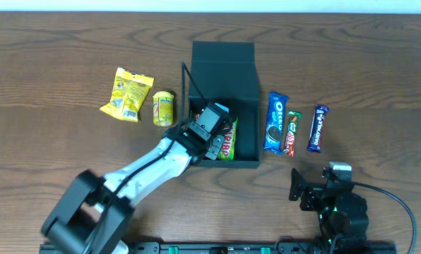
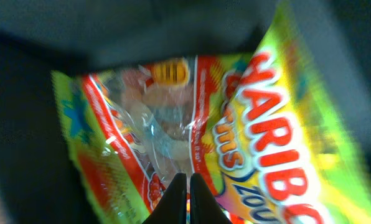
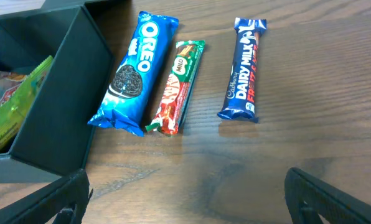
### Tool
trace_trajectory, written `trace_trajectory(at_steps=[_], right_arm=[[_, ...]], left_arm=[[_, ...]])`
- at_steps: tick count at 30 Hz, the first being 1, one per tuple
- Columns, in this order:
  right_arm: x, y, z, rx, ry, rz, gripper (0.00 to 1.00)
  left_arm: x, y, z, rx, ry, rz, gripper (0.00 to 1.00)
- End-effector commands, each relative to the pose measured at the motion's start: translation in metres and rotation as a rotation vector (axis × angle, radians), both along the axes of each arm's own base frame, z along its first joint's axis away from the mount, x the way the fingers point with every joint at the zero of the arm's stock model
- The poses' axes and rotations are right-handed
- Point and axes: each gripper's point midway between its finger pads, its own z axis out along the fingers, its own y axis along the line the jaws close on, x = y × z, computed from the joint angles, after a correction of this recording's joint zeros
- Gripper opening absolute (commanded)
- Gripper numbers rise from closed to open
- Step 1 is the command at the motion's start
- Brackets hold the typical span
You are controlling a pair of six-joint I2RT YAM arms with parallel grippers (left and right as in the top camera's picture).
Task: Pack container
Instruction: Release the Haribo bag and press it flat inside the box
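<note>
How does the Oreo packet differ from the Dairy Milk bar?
The Oreo packet is bright blue, the Dairy Milk bar dark purple-blue. The Oreo packet is wider and longer than the Dairy Milk bar. The Oreo packet lies nearest the container; the Dairy Milk bar lies farthest, beyond the green-red bar. Both lie flat on the table, unpacked.

Soft, even light covers the table (image 1: 55, 56); the left wrist view is blurred.

Wood table (image 1: 55, 56) w/ Oreo pack (image 3: 136, 71), Milo bar (image 3: 178, 87), Dairy Milk bar (image 3: 244, 68) in a row.
</note>
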Motion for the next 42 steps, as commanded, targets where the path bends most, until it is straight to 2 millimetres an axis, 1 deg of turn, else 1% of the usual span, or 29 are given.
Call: trace_trajectory(at_steps=[1, 2, 4, 6, 8, 10, 14, 16, 18, 19, 26, 30, 32, 34, 38, 40, 42], right_arm=[[0.000, 0.000, -0.001, -0.008, -0.001, 0.005, 0.99], [0.000, 0.000, -0.001, -0.008, -0.002, 0.005, 0.99], [0.000, 0.000, -0.001, -0.008, -0.002, 0.005, 0.99], [0.000, 0.000, -0.001, -0.008, -0.002, 0.005, 0.99], [0.000, 0.000, -0.001, -0.008, -0.002, 0.005, 0.99], [0.000, 0.000, -0.001, -0.008, -0.002, 0.005, 0.99], [0.000, 0.000, -0.001, -0.008, -0.002, 0.005, 0.99], [0.000, 0.000, -0.001, -0.008, -0.002, 0.005, 0.99], [0.000, 0.000, -0.001, -0.008, -0.002, 0.005, 0.99], [0.000, 0.000, -0.001, -0.008, -0.002, 0.005, 0.99], [0.000, 0.000, -0.001, -0.008, -0.002, 0.005, 0.99], [0.000, 0.000, -0.001, -0.008, -0.002, 0.005, 0.99], [0.000, 0.000, -0.001, -0.008, -0.002, 0.005, 0.99], [0.000, 0.000, -0.001, -0.008, -0.002, 0.005, 0.99], [0.000, 0.000, -0.001, -0.008, -0.002, 0.005, 0.99], [0.000, 0.000, -0.001, -0.008, -0.001, 0.005, 0.99], [0.000, 0.000, -0.001, -0.008, -0.002, 0.005, 0.99]], left_arm=[[-0.002, 0.006, -0.024, 0.075, 0.038, -0.011, 0.06], [-0.005, 0.008, -0.030, 0.092, 0.058, -0.011, 0.07], [-0.010, 0.013, -0.035, 0.115, 0.083, -0.012, 0.07], [-0.012, 0.015, -0.034, 0.121, 0.089, -0.011, 0.07], [-0.010, 0.013, -0.029, 0.111, 0.078, -0.012, 0.07], [-0.005, 0.008, -0.015, 0.085, 0.051, -0.012, 0.07], [0.005, -0.004, 0.022, 0.020, -0.016, -0.029, 0.07], [0.002, -0.021, 0.035, -0.052, -0.017, -0.104, 0.07], [-0.010, -0.044, 0.040, -0.166, 0.032, -0.193, 0.08], [-0.018, -0.052, 0.036, -0.200, 0.073, -0.223, 0.08], [-0.034, -0.050, -0.012, -0.118, 0.194, -0.232, 0.09], [-0.042, -0.050, -0.033, -0.106, 0.256, -0.237, 0.09], [-0.045, -0.056, -0.034, -0.137, 0.278, -0.253, 0.09], [-0.045, -0.061, -0.032, -0.161, 0.274, -0.263, 0.09], [-0.036, -0.068, -0.025, -0.189, 0.250, -0.242, 0.10], [-0.030, -0.071, -0.019, -0.200, 0.234, -0.239, 0.10], [-0.022, -0.074, -0.007, -0.205, 0.198, -0.232, 0.09]])
